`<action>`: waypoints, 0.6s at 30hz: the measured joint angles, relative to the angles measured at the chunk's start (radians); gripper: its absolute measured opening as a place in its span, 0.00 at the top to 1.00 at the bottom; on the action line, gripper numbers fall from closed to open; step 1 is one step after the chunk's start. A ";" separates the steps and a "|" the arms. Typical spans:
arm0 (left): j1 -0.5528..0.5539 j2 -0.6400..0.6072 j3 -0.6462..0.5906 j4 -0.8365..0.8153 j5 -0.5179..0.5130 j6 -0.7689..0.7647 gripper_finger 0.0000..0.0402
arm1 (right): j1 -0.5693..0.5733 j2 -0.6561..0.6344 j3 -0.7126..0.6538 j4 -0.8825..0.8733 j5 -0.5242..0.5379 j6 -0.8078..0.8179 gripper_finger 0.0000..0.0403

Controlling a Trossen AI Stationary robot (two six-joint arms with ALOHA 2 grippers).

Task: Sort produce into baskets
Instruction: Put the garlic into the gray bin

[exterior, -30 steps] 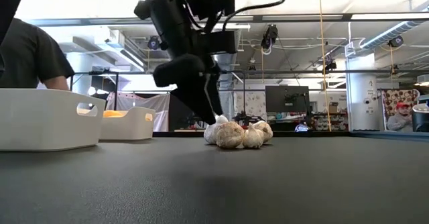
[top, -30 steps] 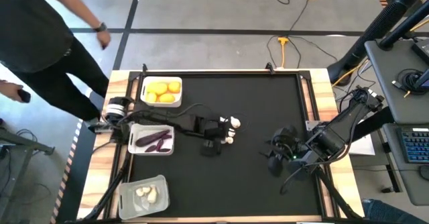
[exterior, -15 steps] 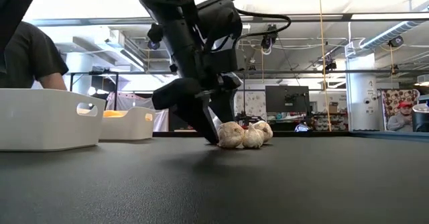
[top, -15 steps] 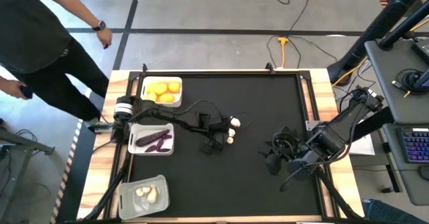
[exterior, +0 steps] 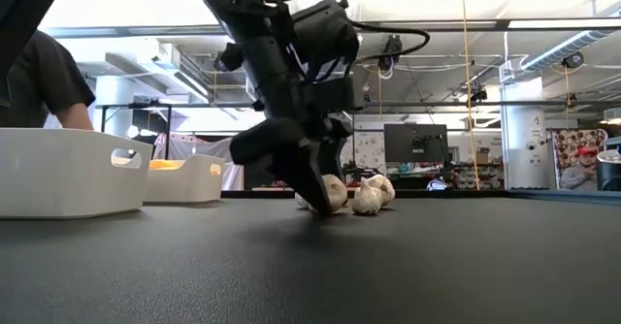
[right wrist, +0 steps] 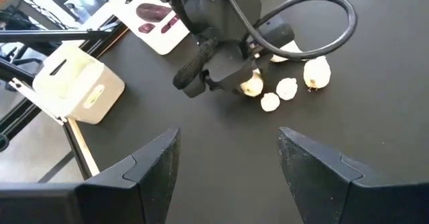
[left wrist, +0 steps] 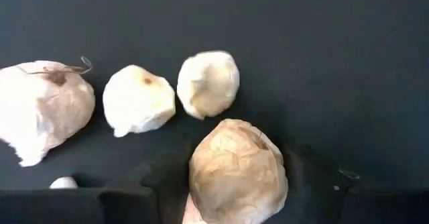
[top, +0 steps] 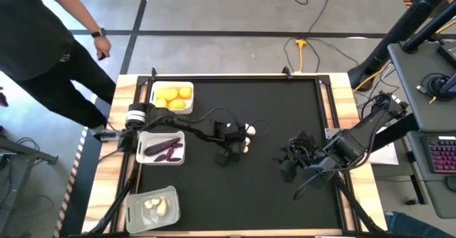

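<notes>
garlic bulbs [top: 246,138] mid-table, three baskets [top: 162,148] along left edge

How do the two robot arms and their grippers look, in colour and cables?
Both arms are black. The left arm has a silver-white ring near its base and a looping black cable. The left gripper has blocky dark fingers. The right gripper has broad, flat, matte black fingers.

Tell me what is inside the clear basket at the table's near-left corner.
The clear basket holds a few white garlic bulbs, lying around its middle. The exact count cannot be made out, as they sit bunched together; one reaches into its left half.
</notes>
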 joint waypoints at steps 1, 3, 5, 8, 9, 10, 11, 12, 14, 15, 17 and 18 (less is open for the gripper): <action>0.000 0.007 0.008 -0.003 0.001 -0.018 0.53 | 0.000 0.000 0.000 0.000 0.000 0.000 0.41; 0.000 0.009 0.029 -0.037 -0.003 -0.070 0.56 | 0.000 0.000 0.000 0.000 0.000 -0.004 0.41; 0.001 0.009 0.059 -0.070 -0.003 -0.121 0.60 | 0.000 0.000 0.000 0.002 0.000 -0.022 0.41; 0.001 -0.002 0.125 -0.158 0.004 -0.188 0.66 | 0.000 0.000 0.000 0.001 0.000 -0.051 0.41; 0.001 -0.006 0.155 -0.191 0.030 -0.204 0.68 | 0.000 0.000 0.000 0.000 0.000 -0.062 0.41; 0.002 -0.009 0.186 -0.231 0.061 -0.218 0.69 | 0.000 0.000 0.000 0.000 0.000 -0.073 0.41; 0.001 -0.011 0.219 -0.281 0.097 -0.238 0.70 | 0.000 0.000 0.001 0.000 0.000 -0.086 0.41; 0.000 -0.013 0.252 -0.334 0.140 -0.252 0.71 | 0.000 0.000 0.002 -0.001 0.000 -0.095 0.41; -0.007 -0.016 0.326 -0.439 0.223 -0.288 0.71 | 0.000 0.000 0.003 -0.001 0.000 -0.122 0.41; -0.011 -0.019 0.363 -0.494 0.253 -0.302 0.71 | 0.000 0.000 0.003 -0.001 0.001 -0.142 0.41; -0.026 -0.030 0.434 -0.601 0.278 -0.325 0.71 | 0.000 0.000 0.003 -0.001 0.001 -0.172 0.41; -0.035 -0.034 0.464 -0.649 0.279 -0.332 0.71 | 0.000 0.000 0.003 -0.002 0.001 -0.192 0.41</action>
